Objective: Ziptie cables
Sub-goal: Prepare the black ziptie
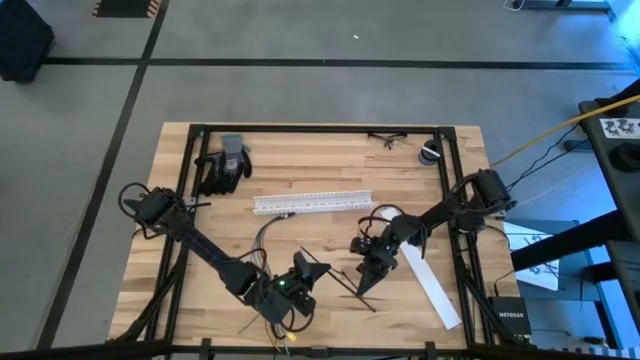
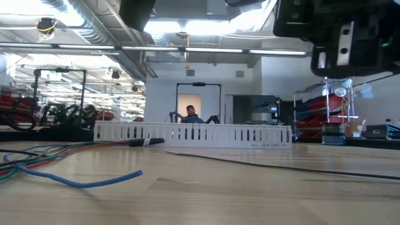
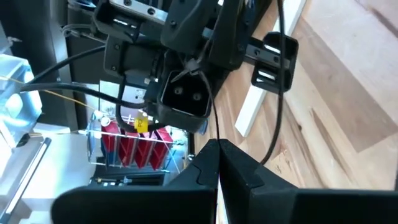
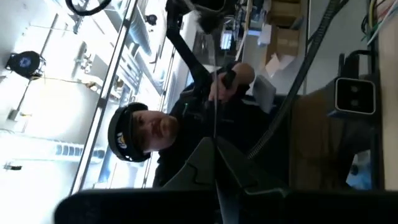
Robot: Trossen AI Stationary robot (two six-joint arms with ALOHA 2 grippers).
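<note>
Both arms over the wooden surface, fingers of both grippers closed, a thin black ziptie gripped.

Surface fills frame centre in high view. White slotted channel lies centre, slightly above middle; white strip lower right. Left gripper lower centre, fingers pressed together; right gripper just right of it, fingers also shut, tips pointing down-frame. Dark gloves upper left, glasses upper centre-right. Cables sit left of centre below the channel, partly under left arm. Zipties: thin black strips lower centre, between the two grippers.
</note>
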